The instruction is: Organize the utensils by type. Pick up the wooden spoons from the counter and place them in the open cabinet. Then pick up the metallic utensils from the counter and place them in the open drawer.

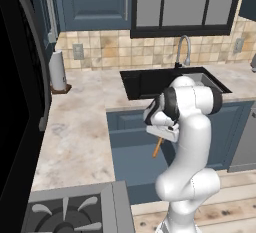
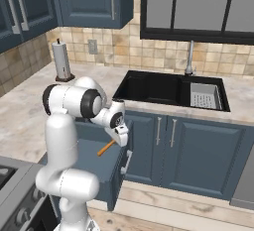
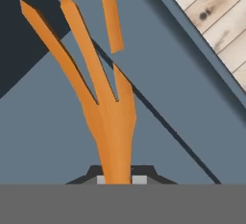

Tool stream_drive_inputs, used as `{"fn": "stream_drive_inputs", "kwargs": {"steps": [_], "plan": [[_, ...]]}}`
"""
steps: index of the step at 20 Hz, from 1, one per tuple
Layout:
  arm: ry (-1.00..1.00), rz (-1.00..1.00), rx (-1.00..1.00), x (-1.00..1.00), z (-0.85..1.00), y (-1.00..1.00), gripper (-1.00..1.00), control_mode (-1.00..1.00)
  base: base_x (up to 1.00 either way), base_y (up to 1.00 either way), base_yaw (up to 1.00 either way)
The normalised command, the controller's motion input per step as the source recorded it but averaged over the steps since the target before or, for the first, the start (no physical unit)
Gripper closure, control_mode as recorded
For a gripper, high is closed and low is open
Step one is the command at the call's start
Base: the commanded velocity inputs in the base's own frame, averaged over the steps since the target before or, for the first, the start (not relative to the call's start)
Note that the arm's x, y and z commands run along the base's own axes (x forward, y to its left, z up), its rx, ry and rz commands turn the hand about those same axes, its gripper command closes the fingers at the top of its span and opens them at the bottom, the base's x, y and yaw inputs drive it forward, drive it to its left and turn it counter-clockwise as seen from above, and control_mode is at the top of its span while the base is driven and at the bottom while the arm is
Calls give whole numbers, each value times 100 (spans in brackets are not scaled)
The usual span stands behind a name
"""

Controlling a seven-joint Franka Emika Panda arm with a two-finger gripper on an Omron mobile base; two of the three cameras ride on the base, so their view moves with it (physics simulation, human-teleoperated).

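Gripper [image 1: 161, 138] is closed tight on the handle of the orange-copper fork [image 3: 98, 98]; the fork is clear of the counter and held above the open drawer [image 1: 131, 158]. In the hand view the handle rises from between the two finger tips at the bottom edge, the tines fan away from the camera, and the blue floor of the drawer lies behind them. One tine looks broken off from the rest in that render; I cannot tell why.

Left base view: the fork [image 1: 157, 147] hangs tilted below the hand, over the right half of the drawer's interior. Right base view: the fork [image 2: 105, 148] slants down and to the left from the gripper [image 2: 119, 140], above the drawer [image 2: 111, 173], near its front panel. Whether the tines touch the drawer floor cannot be told.

The drawer is pulled out from under the front edge of the marbled counter [image 1: 75, 132], just left of the black sink [image 1: 160, 82]. A paper towel roll [image 1: 58, 71] stands upright at the back left corner of the counter, by the tiled wall. A stove top [image 1: 67, 212] sits at the near left end of the counter. The blue upper cabinet [image 1: 95, 2] hangs above the back edge of the counter.
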Motion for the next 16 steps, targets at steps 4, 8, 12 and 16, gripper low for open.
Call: {"fn": "stream_drive_inputs", "kwargs": {"steps": [4,8,12,16], "plan": [[0,-2,0,-8,-58,-45,100,-100,0,0,0],[-1,-3,1,-3,-24,-17,100,-100,0,0,0],[0,-2,8,-13,22,30,100,-100,0,0,0],[0,-6,2,-19,14,46,100,-100,0,0,0]]}}
